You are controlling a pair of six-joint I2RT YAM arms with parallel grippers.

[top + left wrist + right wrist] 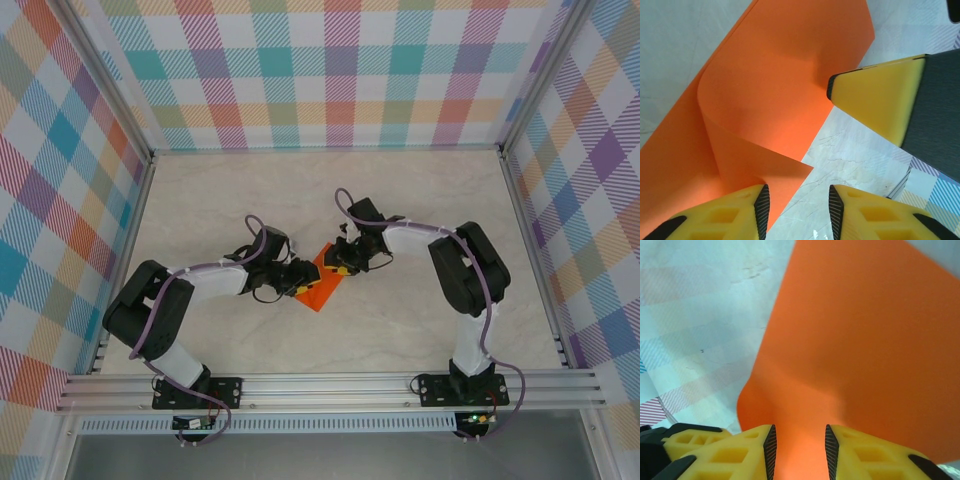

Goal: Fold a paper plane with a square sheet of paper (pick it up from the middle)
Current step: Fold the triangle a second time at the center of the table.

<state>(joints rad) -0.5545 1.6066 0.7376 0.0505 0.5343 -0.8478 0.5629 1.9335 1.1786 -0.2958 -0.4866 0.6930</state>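
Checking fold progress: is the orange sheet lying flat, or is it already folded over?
Bent over, not creased: the square sheet of paper curls back on itself in a rounded bend, seen from the left wrist.

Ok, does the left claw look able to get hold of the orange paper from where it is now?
Probably yes. The left claw is open right at the square sheet of paper, whose near corner lies at the mouth of its gap, and nothing sits between them.
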